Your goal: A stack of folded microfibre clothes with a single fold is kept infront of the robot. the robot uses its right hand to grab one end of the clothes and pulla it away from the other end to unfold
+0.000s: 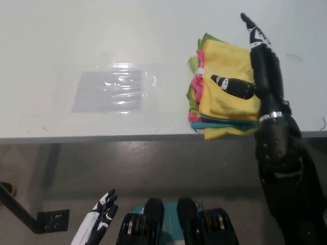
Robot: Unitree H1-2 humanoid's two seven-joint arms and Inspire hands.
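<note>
Now the black right hand [253, 71] is over the stack of folded cloths [225, 94], with its fingers spread and holding nothing.

Seen from the head camera, the stack sits on the white table [102, 41], on its right side, right at the front edge. The yellow cloth [230, 102] is on top. Pink, green and blue cloths peek out under it on the left and at the front. The right hand lies over the right side of the yellow cloth. One finger points away up the table and another pokes left across the cloth. A clear plastic sheet [108, 91] lies flat on the table, well apart to the left of the stack. The white left hand [97, 222] rests low, below the table edge, fingers open.
</note>
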